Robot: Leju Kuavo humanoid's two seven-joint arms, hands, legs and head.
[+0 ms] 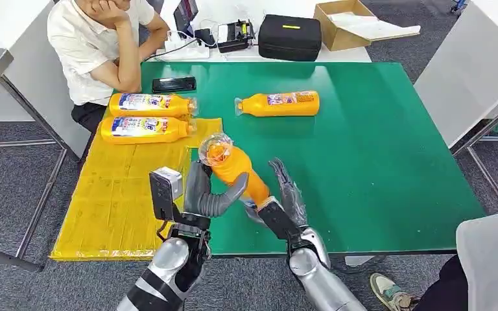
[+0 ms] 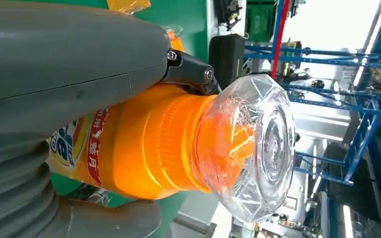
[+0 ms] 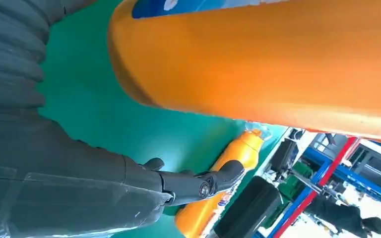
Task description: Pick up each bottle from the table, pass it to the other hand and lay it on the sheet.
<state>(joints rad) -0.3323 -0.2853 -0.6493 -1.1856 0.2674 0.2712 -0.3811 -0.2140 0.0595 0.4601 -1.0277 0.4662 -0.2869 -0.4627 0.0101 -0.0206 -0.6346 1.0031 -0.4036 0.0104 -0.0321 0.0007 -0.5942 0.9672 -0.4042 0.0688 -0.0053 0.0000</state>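
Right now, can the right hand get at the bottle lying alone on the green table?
Probably yes: the right hand has let go of the held bottle, which the left hand grips, and bare green table lies between it and the lone bottle.

You get bright, even indoor light, soft shadows on the tabletop (image 1: 389, 162), blown-out background and close-range blur in both wrist views.
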